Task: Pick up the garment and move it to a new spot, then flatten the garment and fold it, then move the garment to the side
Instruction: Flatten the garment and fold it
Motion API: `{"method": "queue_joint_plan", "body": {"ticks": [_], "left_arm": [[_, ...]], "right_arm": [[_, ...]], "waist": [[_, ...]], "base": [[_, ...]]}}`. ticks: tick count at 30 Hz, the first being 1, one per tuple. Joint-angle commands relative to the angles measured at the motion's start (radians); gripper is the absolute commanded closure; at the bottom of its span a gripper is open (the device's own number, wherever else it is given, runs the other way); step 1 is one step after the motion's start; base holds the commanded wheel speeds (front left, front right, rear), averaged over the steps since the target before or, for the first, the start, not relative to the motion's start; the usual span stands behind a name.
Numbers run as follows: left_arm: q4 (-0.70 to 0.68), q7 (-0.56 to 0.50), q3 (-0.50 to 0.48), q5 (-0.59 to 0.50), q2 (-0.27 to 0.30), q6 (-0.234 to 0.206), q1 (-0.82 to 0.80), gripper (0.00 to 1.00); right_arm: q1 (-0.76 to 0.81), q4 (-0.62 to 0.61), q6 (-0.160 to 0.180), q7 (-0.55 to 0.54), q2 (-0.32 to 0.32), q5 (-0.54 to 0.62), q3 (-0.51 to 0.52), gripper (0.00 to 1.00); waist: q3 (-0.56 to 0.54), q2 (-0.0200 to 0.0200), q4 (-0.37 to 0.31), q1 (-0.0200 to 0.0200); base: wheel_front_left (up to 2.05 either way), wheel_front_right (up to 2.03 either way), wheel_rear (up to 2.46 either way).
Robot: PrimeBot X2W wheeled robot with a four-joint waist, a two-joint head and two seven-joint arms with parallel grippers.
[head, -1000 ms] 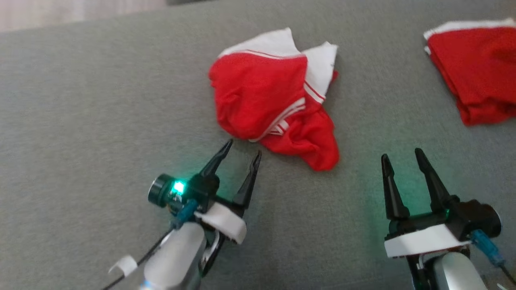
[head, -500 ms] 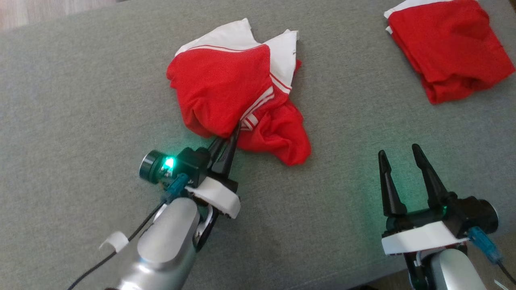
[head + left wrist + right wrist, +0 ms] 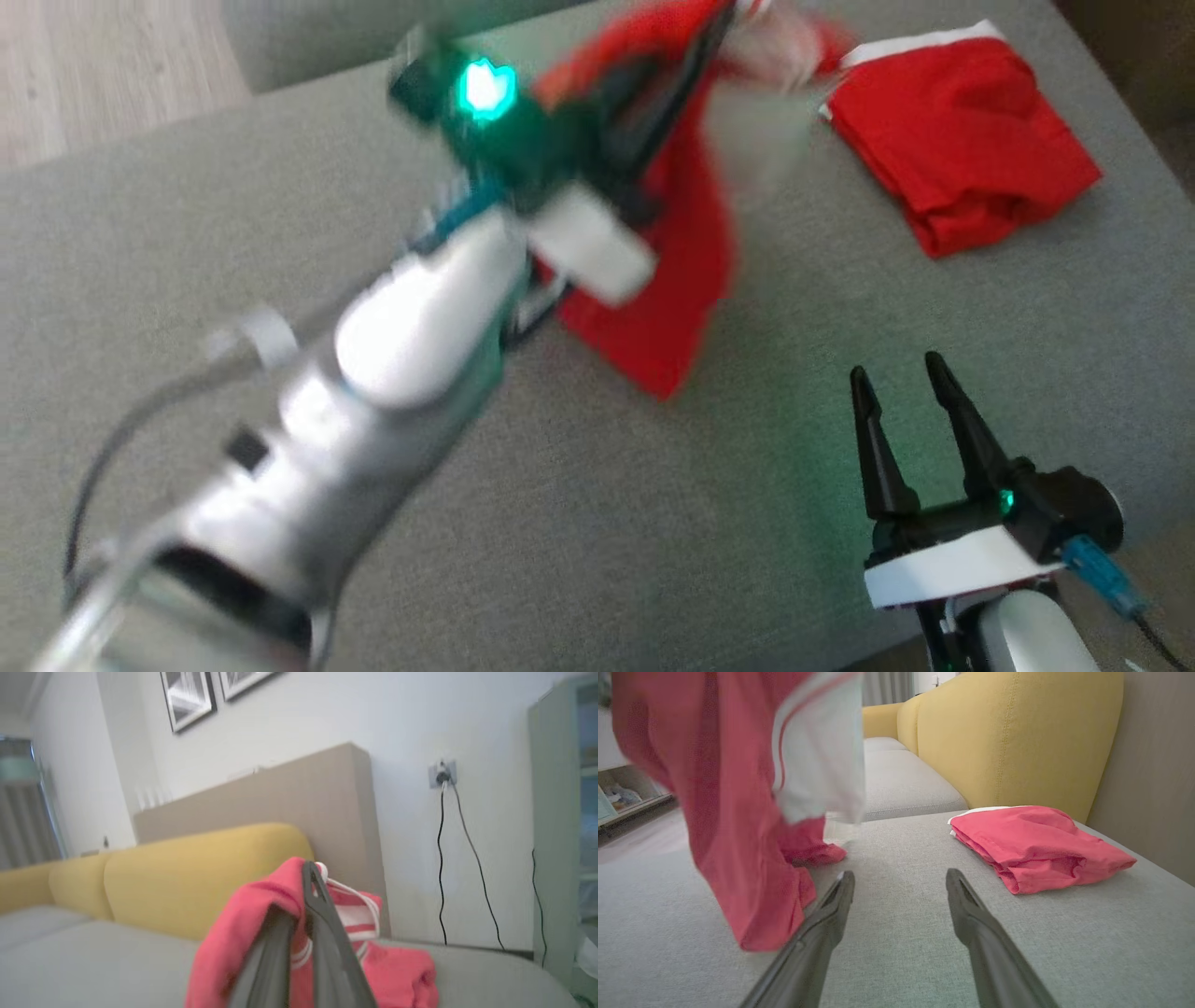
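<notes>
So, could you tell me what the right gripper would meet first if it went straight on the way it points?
Probably nothing soon: the right gripper points through the gap between the hanging garment and the folded red garment, over bare grey cushion. Depth beyond is unclear.

garment (image 3: pixel 738 868) hangs, hem perhaps touching seat (image 3: pixel 1064 938) | right end effector (image 3: pixel 900 874) spread
</notes>
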State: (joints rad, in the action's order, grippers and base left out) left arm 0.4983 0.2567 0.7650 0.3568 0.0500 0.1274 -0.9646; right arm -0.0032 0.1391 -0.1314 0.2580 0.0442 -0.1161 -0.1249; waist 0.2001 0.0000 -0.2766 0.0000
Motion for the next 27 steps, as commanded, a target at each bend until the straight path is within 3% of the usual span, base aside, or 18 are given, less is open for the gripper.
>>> {"method": "queue_joint_plan", "body": {"ticks": [1,5,9,13,18,22,27], "left_arm": [[-0.043,0.005,-0.029,0.02,0.015,0.003,-0.07,1.0],[-0.088,0.005,-0.069,0.167,0.038,0.003,-0.221,1.0],[-0.13,0.005,-0.185,0.308,0.056,0.003,-0.194,1.0],[-0.135,0.005,-0.231,0.418,0.095,0.003,0.029,1.0],[-0.127,0.005,-0.317,0.484,0.113,-0.011,0.455,1.0],[-0.13,0.005,-0.416,0.488,0.062,-0.013,0.751,1.0],[-0.152,0.005,-0.501,0.47,0.015,-0.006,0.947,1.0]], "right_arm": [[0.002,-0.027,0.001,0.004,0.006,-0.009,-0.024,0.0],[0.024,-0.022,0.001,0.004,0.006,-0.013,-0.025,0.0],[0.042,-0.023,0.001,0.004,0.006,-0.011,-0.016,0.0],[0.06,-0.027,0.001,0.004,0.006,0.0,-0.003,0.0],[0.073,-0.033,0.001,0.004,0.006,0.021,0.028,0.0],[0.086,-0.03,0.001,0.004,0.006,0.041,0.044,0.0],[0.101,-0.026,0.001,0.004,0.006,0.048,0.045,0.0]], "waist": [[-0.023,0.0,0.0,0.0],[-0.065,0.0,0.03,0.0],[-0.097,0.0,0.087,0.0],[-0.112,0.0,0.158,0.0],[-0.108,0.0,0.228,0.0],[-0.104,0.0,0.271,0.0],[-0.114,0.0,0.298,0.0]], "base": [[0.0,0.0,0.0],[0.0,0.0,0.0],[0.0,0.0,0.0],[0.0,0.0,0.0],[0.0,0.0,0.0],[0.0,0.0,0.0],[0.0,0.0,0.0]]}}
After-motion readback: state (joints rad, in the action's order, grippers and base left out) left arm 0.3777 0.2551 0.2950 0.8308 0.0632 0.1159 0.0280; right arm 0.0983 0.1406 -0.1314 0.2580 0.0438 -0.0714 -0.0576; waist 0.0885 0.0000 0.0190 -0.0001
